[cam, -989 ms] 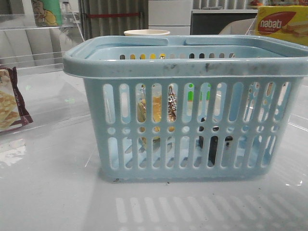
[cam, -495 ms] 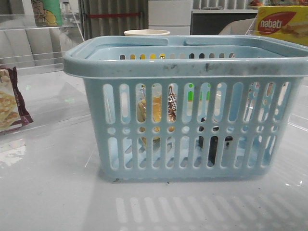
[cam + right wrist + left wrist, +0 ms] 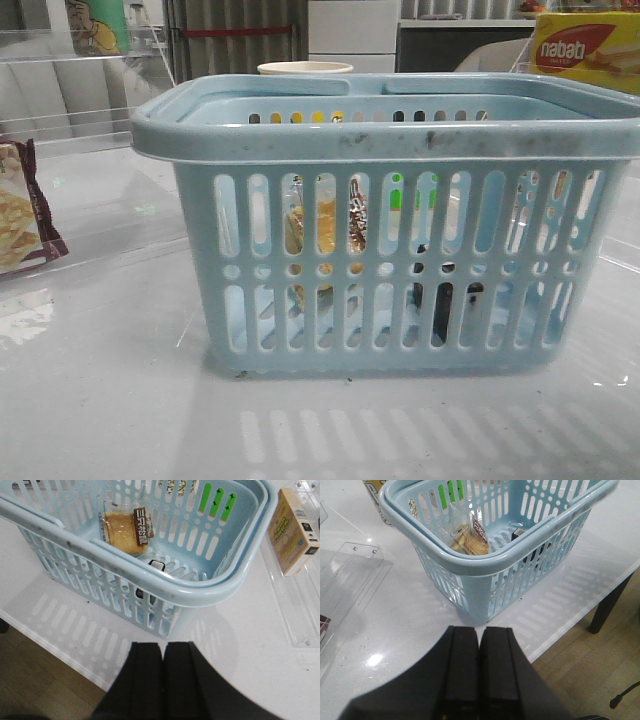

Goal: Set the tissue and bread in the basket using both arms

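Note:
The light-blue basket (image 3: 390,140) stands in the middle of the table and also shows in the left wrist view (image 3: 485,555) and the right wrist view (image 3: 165,587). The bread (image 3: 125,527), a clear bag of golden-brown pieces with a dark label, lies inside it and also shows in the left wrist view (image 3: 465,537). The tissue (image 3: 157,565), a small dark packet, lies on the basket floor near the front wall and shows through the slots (image 3: 440,300). My left gripper (image 3: 479,632) and right gripper (image 3: 164,647) are shut and empty, above the table near the basket's corners.
A maroon-edged snack pack (image 3: 20,215) lies at the left on a clear acrylic stand. A yellow snack box (image 3: 292,530) lies on another clear stand right of the basket. A nabati box (image 3: 585,50) and a paper cup (image 3: 305,68) stand behind. The table's front edge (image 3: 580,615) is close.

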